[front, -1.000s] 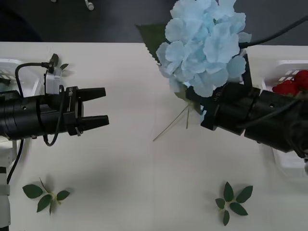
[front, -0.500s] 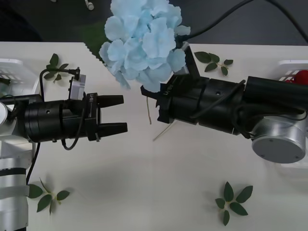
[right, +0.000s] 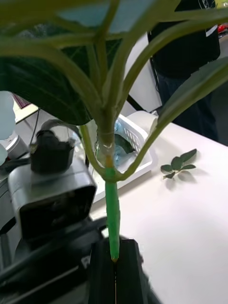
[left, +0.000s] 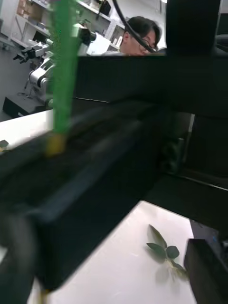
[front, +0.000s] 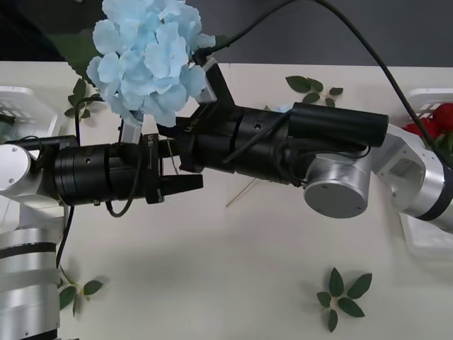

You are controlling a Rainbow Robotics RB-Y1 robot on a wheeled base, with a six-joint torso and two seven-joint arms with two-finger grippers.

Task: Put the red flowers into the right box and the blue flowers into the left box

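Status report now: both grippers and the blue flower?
Right gripper shut on blue flower, held above table. Left gripper open just beside it. Left box beyond.

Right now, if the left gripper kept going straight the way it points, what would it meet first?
Most likely the right gripper itself: the left gripper, jaws open, points straight at its black body, which holds the blue flower upright by the stem. They look almost in contact, though depth is unclear.

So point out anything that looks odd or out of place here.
Loose leaf sprigs lie scattered on the table, in neither box. Otherwise fine: the right gripper holds a blue flower upright by its stem, meeting the open left gripper.
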